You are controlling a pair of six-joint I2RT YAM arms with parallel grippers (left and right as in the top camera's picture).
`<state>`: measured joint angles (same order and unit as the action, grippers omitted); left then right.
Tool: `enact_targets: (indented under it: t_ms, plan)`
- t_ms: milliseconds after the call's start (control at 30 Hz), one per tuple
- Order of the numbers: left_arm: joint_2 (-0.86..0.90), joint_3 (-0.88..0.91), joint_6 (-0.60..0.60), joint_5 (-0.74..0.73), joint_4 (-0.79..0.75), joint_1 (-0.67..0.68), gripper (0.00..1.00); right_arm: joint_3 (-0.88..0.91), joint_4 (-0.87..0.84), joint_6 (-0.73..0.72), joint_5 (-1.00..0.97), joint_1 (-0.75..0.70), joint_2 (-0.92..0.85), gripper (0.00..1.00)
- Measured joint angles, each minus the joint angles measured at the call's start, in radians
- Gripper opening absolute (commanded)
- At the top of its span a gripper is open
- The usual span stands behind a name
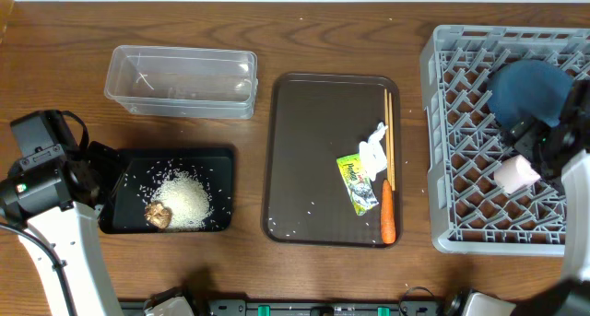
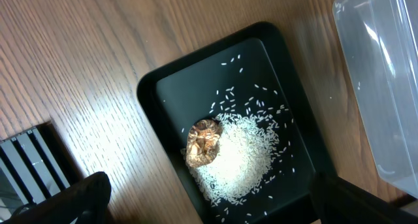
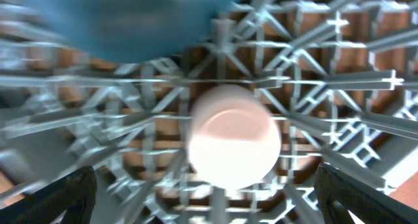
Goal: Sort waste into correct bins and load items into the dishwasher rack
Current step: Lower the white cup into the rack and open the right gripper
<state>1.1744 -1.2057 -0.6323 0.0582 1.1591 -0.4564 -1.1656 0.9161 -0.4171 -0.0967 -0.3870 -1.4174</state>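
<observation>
While the right tool [image 3: 206,178] hangs over the dishwasher rack [image 1: 439,150] with its fingers spread wide, the white cup [image 3: 234,136] sits among the grey pegs between them. Neither finger touches it as far as I can see, though that wrist view is smeared. I'd read this as the letting-go of the cup, and the way to do it well is to rise straight up. The cup lies just beside the dark-blue plate [image 1: 528,90], and a sideways swing of a finger could tip it off its pegs or knock it into the plate. Whether it rests mouth down I can't tell, so it is worth checking that it is properly seated. The left tool [image 2: 210,185], likewise apart and holding nothing, hovers above the black tray [image 2: 151,93], where the white rice [image 2: 245,152] and the brown lump [image 2: 204,142] lie. The tissue [image 1: 373,150], the wrapper [image 1: 358,182], the carrot [image 1: 388,215] and the chopsticks [image 1: 389,122] wait on the brown serving tray [image 1: 313,150] mid-desk. The right arm should gain height over the rack wall before crossing that way.
</observation>
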Motion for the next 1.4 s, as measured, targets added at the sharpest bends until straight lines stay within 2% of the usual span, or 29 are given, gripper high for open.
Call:
enact_targets:
  t_ms: [233,333,467,600,900,1033,1100,1400]
  plan:
    - [0.0,0.0,0.0,0.0,0.0,0.0,0.98,0.001,-0.092,0.123,0.362,0.048,0.236,0.99]
    - [0.0,0.0,0.0,0.0,0.0,0.0,0.98,0.001,-0.116,0.153,0.502,0.119,0.293,0.96]
    - [0.0,0.0,0.0,0.0,0.0,0.0,0.98,0.001,-0.116,0.173,0.586,0.248,0.304,0.9]
    - [0.0,0.0,0.0,0.0,0.0,0.0,0.98,0.001,-0.114,0.18,0.593,0.381,0.271,0.89]
    - [0.0,0.0,0.0,0.0,0.0,0.0,0.98,0.001,-0.122,0.132,0.409,0.619,0.087,0.92]
    - [0.0,0.0,0.0,0.0,0.0,0.0,0.98,0.001,-0.154,0.113,0.364,0.64,0.012,0.95]
    - [0.0,0.0,0.0,0.0,0.0,0.0,0.98,0.002,-0.172,0.107,0.351,0.64,-0.01,0.99]
    - [0.0,0.0,0.0,0.0,0.0,0.0,0.98,0.004,-0.37,0.101,0.336,0.625,-0.011,0.99]
